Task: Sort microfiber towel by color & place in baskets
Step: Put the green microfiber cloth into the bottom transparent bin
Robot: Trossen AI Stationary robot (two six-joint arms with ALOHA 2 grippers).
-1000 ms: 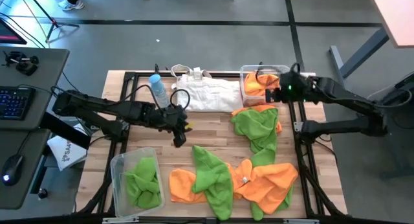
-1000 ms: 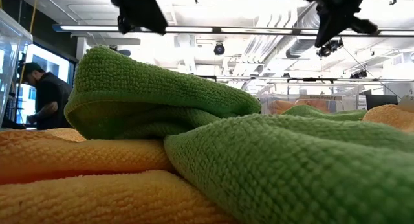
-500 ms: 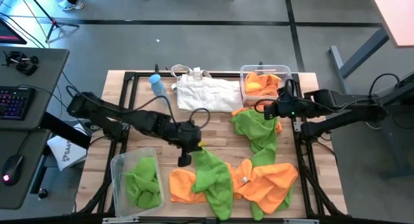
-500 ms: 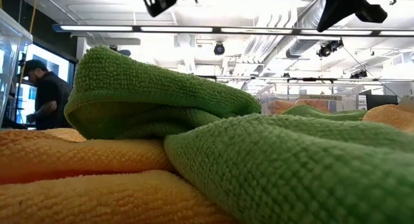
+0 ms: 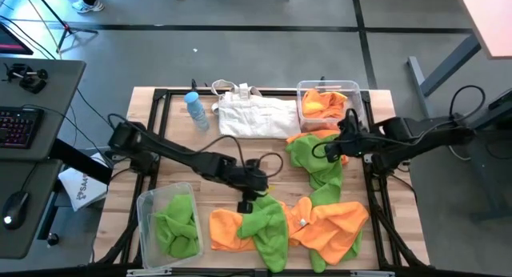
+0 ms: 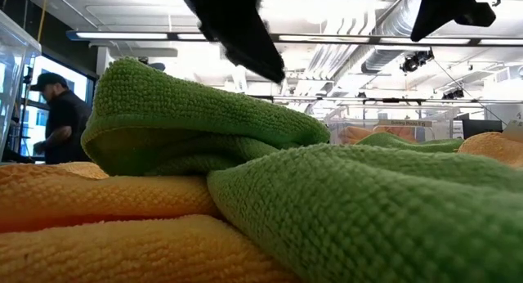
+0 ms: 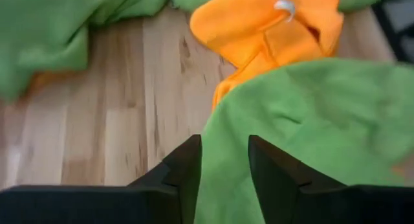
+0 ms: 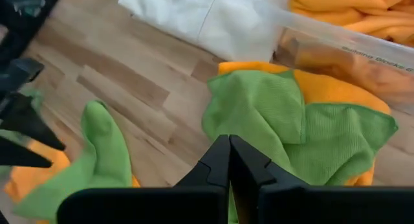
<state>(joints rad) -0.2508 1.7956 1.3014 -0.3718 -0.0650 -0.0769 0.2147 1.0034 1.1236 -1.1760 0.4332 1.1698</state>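
Note:
Loose orange towels (image 5: 332, 221) and green towels lie mixed on the table's near half. My left gripper (image 5: 246, 205) is open, pointing down over the edge of a green towel (image 7: 310, 133), one finger over bare wood and one over the cloth. My right gripper (image 8: 229, 149) is shut and hovers above another green towel (image 8: 272, 120) that lies over an orange one beside the far-right basket (image 5: 324, 89). That basket holds orange towels. The near-left basket (image 5: 144, 209) holds green ones. My left gripper comes at the green towel's edge (image 7: 220, 120) from above with its fingers apart. Whether the fingertips touch the cloth, I cannot tell.
A white fabric bag (image 5: 256, 115) and a clear bottle with a blue cap (image 5: 194, 109) sit at the far edge. Bare wood shows in the table's middle left. In the low view a person (image 6: 53, 119) stands in the room beyond the table.
My left gripper has swung from the table's middle toward the near right and come down over the green towel. My right gripper has moved from above the orange basket toward the near edge, over the green towel beside it. No towel has moved.

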